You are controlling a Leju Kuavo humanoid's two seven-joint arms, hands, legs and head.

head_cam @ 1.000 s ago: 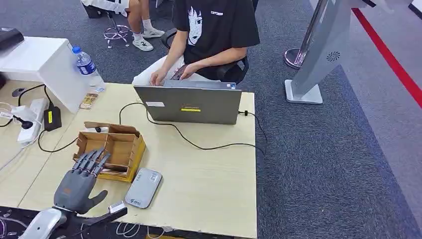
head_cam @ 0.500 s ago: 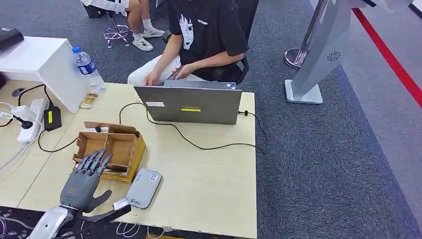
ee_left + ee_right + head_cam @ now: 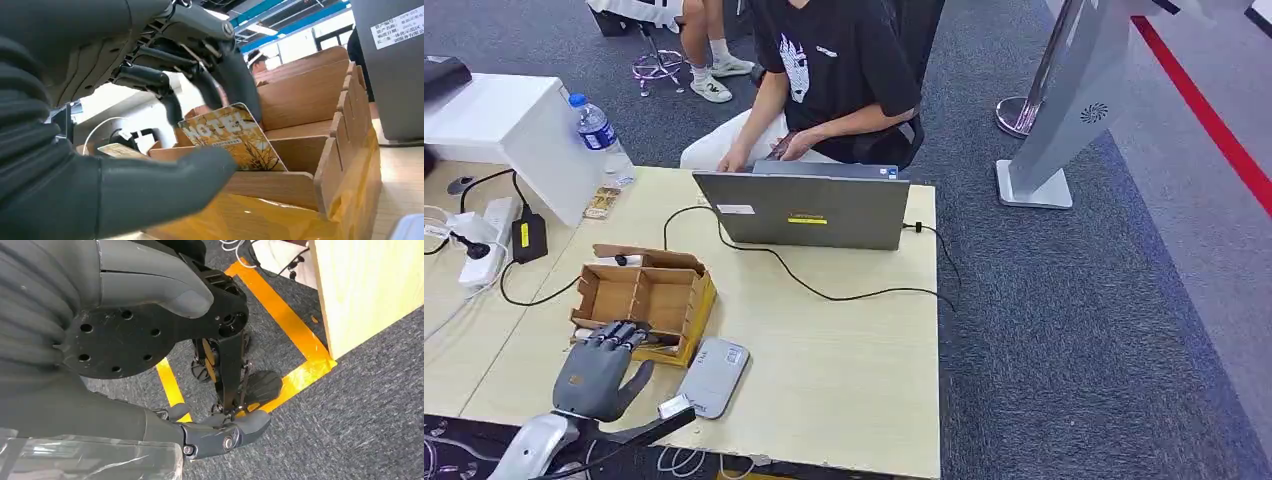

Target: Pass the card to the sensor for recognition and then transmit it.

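The left hand [image 3: 596, 375] reaches into the near side of the box [image 3: 646, 300], its fingers [image 3: 235, 75] curled over the top edge of a card [image 3: 235, 137] with the thumb below; whether they grip it I cannot tell. The card stands tilted in the box, golden-yellow, printed "HOTEL" over a wheat-like pattern. The grey sensor [image 3: 712, 375] lies just right of the hand, the laptop [image 3: 802, 210] farther back; the right hand [image 3: 220, 432] hangs over the floor, fingers open, holding nothing.

On the table [image 3: 844, 350], the wooden box [image 3: 646, 298] stood left of centre, with the card reader [image 3: 712, 376] just right of its near corner. The laptop [image 3: 802, 208] sat behind both at the far edge, a person [image 3: 834, 70] seated beyond it. The water bottle [image 3: 602, 135] stood far left.
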